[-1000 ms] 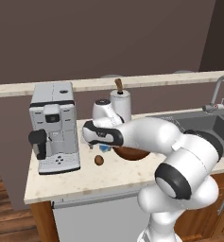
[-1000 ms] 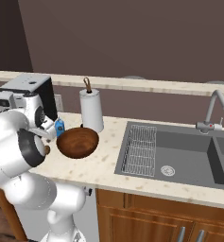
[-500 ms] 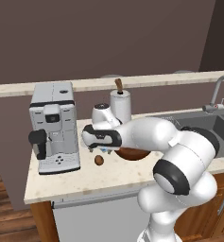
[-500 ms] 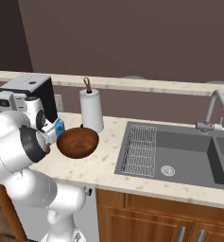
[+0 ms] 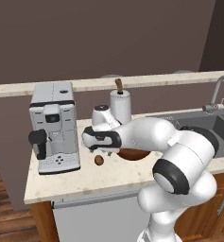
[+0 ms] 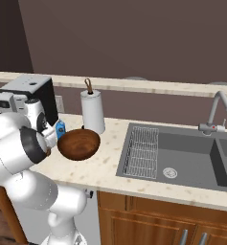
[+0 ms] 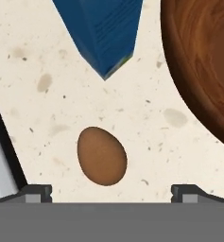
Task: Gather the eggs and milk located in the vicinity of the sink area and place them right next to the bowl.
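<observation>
A dark brown egg [image 7: 102,155] lies on the speckled counter, seen also in the left base view as the egg [image 5: 99,160]. My gripper [image 7: 111,191] hangs open just above it, its two fingertips [image 7: 35,191] standing wide on either side with nothing between them. The blue milk carton [image 7: 101,33] stands just beyond the egg; in the right base view the milk [image 6: 60,129] is left of the bowl. The wooden bowl [image 6: 79,143] sits close beside both, and its rim [image 7: 203,61] shows in the hand view. The sink [image 6: 182,153] lies far to the right.
A silver coffee machine [image 5: 54,127] stands close on the left of the gripper [image 5: 100,151]. A white paper-towel roll [image 6: 93,112] is behind the bowl. A drying rack [image 6: 142,148] lies in the sink's left part, with the faucet [image 6: 215,112] at the back.
Hardly anything differs: the hand stays over the brown egg with its jaws wide, and the egg, milk and bowl have not moved.
</observation>
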Motion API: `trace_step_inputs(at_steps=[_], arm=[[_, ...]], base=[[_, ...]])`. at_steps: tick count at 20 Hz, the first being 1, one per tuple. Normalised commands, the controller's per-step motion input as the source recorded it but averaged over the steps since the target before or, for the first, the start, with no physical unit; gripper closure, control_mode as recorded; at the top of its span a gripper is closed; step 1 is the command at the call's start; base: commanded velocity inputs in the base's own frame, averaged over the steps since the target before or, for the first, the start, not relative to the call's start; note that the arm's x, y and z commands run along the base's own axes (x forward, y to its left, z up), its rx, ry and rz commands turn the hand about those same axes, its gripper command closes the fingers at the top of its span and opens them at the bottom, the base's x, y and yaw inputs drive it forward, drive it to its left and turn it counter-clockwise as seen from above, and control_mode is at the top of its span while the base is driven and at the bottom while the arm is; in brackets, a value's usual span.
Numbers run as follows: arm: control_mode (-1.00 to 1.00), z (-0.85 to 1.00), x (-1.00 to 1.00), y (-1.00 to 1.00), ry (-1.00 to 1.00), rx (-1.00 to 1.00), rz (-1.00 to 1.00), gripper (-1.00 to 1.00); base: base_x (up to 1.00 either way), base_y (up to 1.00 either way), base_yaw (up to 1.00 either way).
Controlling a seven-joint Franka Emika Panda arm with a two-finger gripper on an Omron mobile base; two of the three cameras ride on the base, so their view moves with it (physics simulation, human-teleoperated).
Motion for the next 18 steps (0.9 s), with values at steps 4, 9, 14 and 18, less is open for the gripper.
trace_step_inputs(at_steps=[4, 9, 14, 18], arm=[[-1.00, 0.00, 0.00, 0.07, 0.00, 0.00, -0.11, -1.00], [-1.00, -0.06, 0.00, 0.01, 0.00, 0.00, -0.02, -1.00], [-1.00, -0.19, 0.00, 0.00, 0.00, 0.00, -0.02, -1.00], [-1.00, -0.20, 0.00, 0.00, 0.00, 0.00, -0.03, -1.00]], base=[[0.00, 0.00, 0.00], [0.00, 0.00, 0.00], [0.00, 0.00, 0.00], [0.00, 0.00, 0.00]])
